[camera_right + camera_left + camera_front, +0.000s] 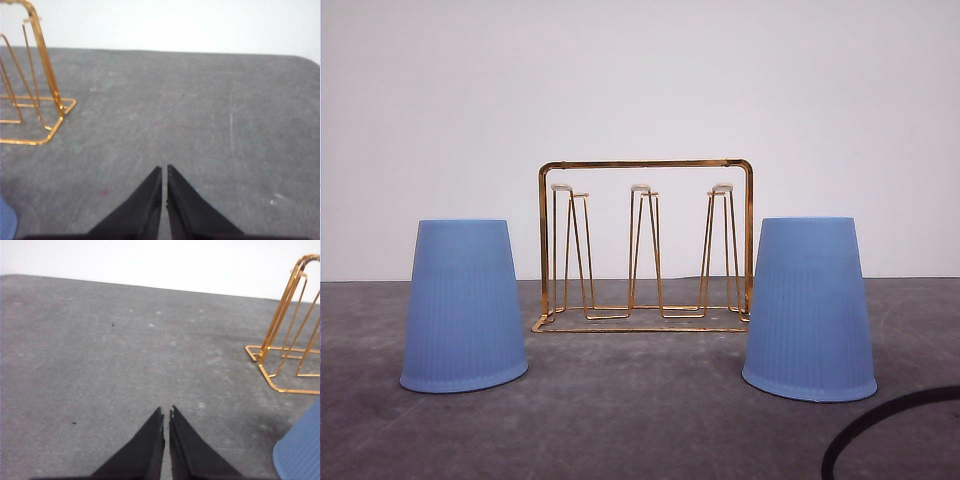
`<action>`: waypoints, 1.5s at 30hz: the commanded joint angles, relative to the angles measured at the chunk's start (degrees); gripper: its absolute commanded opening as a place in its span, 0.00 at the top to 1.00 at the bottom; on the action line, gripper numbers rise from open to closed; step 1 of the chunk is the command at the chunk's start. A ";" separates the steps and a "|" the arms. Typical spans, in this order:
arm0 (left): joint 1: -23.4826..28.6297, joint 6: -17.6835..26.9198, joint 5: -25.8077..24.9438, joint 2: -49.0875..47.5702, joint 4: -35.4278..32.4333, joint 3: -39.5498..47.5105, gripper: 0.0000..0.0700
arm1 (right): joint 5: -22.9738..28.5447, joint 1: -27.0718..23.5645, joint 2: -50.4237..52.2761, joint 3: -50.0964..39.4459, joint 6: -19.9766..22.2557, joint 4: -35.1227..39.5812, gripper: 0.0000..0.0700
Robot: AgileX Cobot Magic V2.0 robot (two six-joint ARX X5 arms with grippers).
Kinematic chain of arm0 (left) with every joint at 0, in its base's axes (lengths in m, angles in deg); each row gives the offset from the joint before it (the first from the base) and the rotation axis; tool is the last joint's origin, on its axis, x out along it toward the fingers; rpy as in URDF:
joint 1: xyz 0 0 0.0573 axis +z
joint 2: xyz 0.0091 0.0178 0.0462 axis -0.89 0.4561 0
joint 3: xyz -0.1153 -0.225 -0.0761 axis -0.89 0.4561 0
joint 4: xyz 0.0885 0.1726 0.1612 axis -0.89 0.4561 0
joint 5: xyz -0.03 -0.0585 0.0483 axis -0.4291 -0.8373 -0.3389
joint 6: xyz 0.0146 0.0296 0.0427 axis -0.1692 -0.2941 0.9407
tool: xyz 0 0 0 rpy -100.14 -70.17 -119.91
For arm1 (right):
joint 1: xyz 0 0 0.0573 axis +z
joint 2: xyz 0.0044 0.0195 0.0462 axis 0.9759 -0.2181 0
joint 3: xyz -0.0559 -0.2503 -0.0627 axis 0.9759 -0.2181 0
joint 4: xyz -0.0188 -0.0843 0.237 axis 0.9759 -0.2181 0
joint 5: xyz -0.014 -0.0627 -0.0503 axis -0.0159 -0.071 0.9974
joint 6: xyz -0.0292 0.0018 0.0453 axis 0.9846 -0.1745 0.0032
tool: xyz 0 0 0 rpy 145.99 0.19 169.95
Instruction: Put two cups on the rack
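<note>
Two light-blue ribbed cups stand upside down on the grey table, one at the left and one at the right. Between them, a little farther back, stands the gold wire rack with bare upright prongs. In the left wrist view my left gripper is shut over bare table, with the rack's end and the edge of a cup off to one side. My right gripper is likewise shut over bare table, apart from the rack's corner and a sliver of cup.
A white wall rises behind the table's far edge. A black curved line marks the table at the front right. Open grey surface lies in front of the rack.
</note>
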 commanded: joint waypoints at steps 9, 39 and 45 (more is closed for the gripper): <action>0.00 -22.86 -1.11 0.00 -3.11 -4.31 1.00 | -3.83 0.07 0.04 1.99 -25.48 5.25 0.99; -6.54 1.13 -20.85 28.68 41.39 -41.03 1.00 | -21.45 3.52 -22.11 32.96 -6.51 -32.14 0.99; -14.84 10.41 -19.21 30.58 39.58 -41.03 1.00 | -21.42 9.36 -22.47 32.98 -6.22 -30.44 0.99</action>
